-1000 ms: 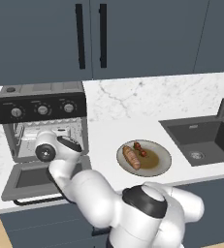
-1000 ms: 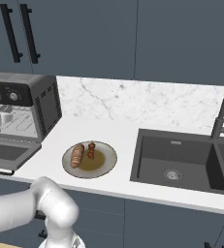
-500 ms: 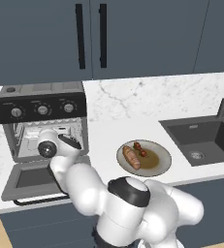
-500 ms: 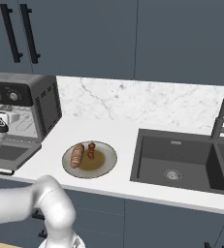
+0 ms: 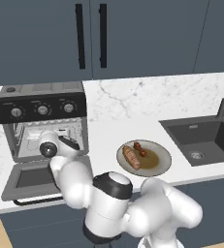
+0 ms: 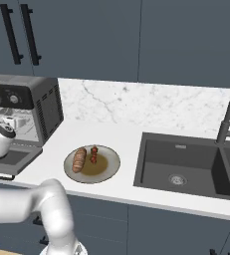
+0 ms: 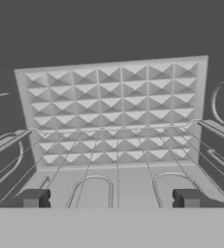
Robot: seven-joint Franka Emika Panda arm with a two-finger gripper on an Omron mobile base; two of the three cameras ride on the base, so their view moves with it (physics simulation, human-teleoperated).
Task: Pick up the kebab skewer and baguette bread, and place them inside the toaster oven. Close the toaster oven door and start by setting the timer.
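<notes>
Kebab skewer [image 5: 140, 148] and baguette bread [image 5: 131, 157]: both seen lying on a round plate [image 5: 162, 163] on the marble counter, not yet moved. Loaf ridged, orange-brown; skewer chunks red. Toaster oven [image 5: 40, 109] boxy, grey-black; toaster oven door [image 5: 28, 179] dropped open. Gripper [image 7: 111, 198] empty, jaws spread wide, pointed into the oven's wire-racked cavity. Loading, closing and the timer judged outstanding.

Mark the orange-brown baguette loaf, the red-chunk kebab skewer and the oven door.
Orange-brown baguette loaf [image 5: 131, 157], left base view, crust middle.
Red-chunk kebab skewer [image 5: 140, 149], left base view, middle chunk.
Grey-framed toaster oven door [image 5: 28, 178], left base view, glass window.
</notes>
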